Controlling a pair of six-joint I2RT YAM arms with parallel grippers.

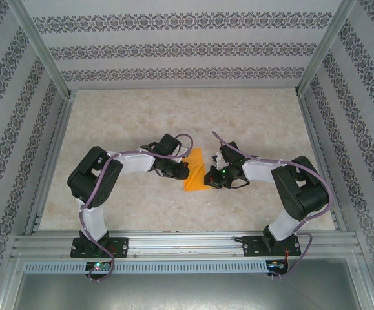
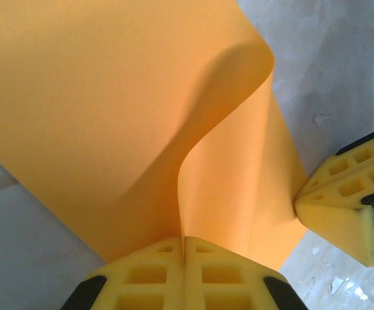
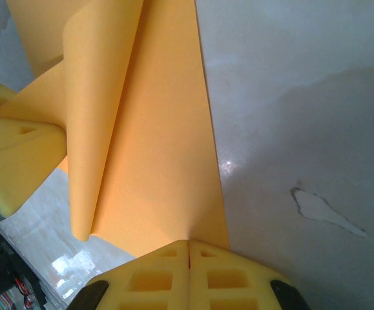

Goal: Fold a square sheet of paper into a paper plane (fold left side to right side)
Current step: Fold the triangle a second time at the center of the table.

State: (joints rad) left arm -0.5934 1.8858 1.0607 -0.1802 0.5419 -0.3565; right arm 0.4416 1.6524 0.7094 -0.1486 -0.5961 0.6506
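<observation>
The square sheet of paper [image 1: 194, 169] is orange and lies mid-table between the two grippers. My left gripper [image 2: 185, 240] is shut on the sheet's left edge, and that side [image 2: 193, 148] is lifted into an upright curl over the flat part [image 2: 77, 116]. My right gripper [image 3: 188, 244] is shut with the flat sheet [image 3: 161, 148] running into the seam of its jaws. The curled flap [image 3: 96, 97] stands to the left there. The right fingers [image 2: 342, 213] touch the sheet's right corner, and the left fingers [image 3: 19, 161] hold the flap. From above, the left gripper [image 1: 184, 166] and right gripper [image 1: 207, 175] flank the paper.
The pale speckled tabletop [image 1: 174, 123] stretches beyond the paper, walled by patterned panels [image 1: 19, 129] and an aluminium frame [image 1: 187, 242] at the near edge. Chipped spots [image 3: 322, 210] mark the surface right of the sheet.
</observation>
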